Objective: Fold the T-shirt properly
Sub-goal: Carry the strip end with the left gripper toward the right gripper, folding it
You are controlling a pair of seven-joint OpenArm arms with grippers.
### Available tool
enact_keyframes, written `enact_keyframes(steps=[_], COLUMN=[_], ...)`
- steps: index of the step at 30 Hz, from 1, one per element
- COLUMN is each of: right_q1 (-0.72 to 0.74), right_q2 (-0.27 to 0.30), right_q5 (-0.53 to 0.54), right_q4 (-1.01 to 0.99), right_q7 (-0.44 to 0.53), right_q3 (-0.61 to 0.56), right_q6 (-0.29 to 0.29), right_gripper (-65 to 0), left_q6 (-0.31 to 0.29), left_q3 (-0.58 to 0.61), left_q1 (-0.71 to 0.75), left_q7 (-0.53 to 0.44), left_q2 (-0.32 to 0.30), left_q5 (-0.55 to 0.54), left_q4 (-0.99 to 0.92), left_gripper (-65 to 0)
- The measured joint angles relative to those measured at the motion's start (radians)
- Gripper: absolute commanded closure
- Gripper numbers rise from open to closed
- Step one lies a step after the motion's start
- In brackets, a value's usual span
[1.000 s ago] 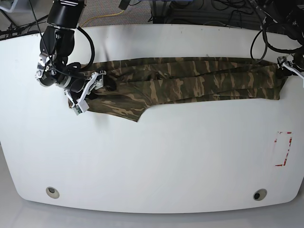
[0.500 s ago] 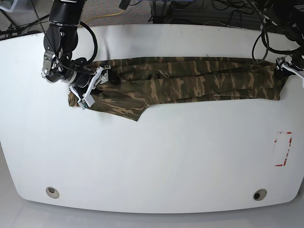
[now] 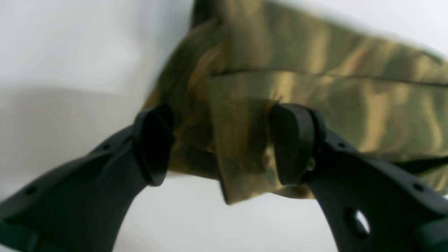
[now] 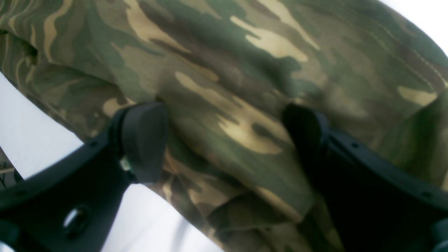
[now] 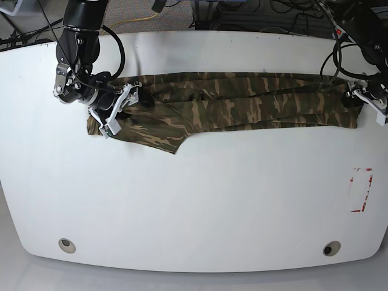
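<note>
The camouflage T-shirt lies as a long folded strip across the far half of the white table, with a sleeve sticking out toward me at its left end. At that end my right gripper is open, its black fingers wide apart and held above the flat cloth. My left gripper is at the strip's right end. In the left wrist view this gripper stands open, its two pads either side of a folded corner of the shirt.
The white table has a red-marked rectangle near its right edge and two round holes near the front. Cables and dark equipment sit beyond the far edge.
The right gripper has barely moved and is still over the shirt's left end. The left gripper has moved slightly toward me along the right end. The shirt lies much as before.
</note>
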Motion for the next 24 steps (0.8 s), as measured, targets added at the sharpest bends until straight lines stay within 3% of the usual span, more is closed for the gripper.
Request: enact_keyframes(steps=[6, 10, 20, 24], right_q1=[0.000, -0.002, -0.003, -0.002], right_q2=[0.002, -0.001, 0.000, 0.000], right_q5=[0.000, 0.001, 0.000, 0.000], right_q4=[0.000, 0.000, 0.000, 0.000], right_q7=[0.000, -0.004, -0.004, -0.004], right_q3=[0.003, 0.023, 0.027, 0.027], right_q6=[0.000, 0.000, 0.000, 0.000], right_gripper=[-48.2, -48.2, -48.2, -48.2], left_q6=[0.000, 0.000, 0.000, 0.000], left_q3=[0.016, 0.111, 0.224, 0.257], left_q1=[-0.009, -0.005, -0.016, -0.015], left_q7=[-0.056, -0.080, -0.104, -0.113], left_q2=[-0.048, -0.089, -0.102, -0.102], left_q5=[-0.019, -0.018, -0.035, -0.039], left_q4=[-0.061, -0.117, -0.131, -0.129], left_gripper=[-41.7, -41.7, -40.7, -30.6])
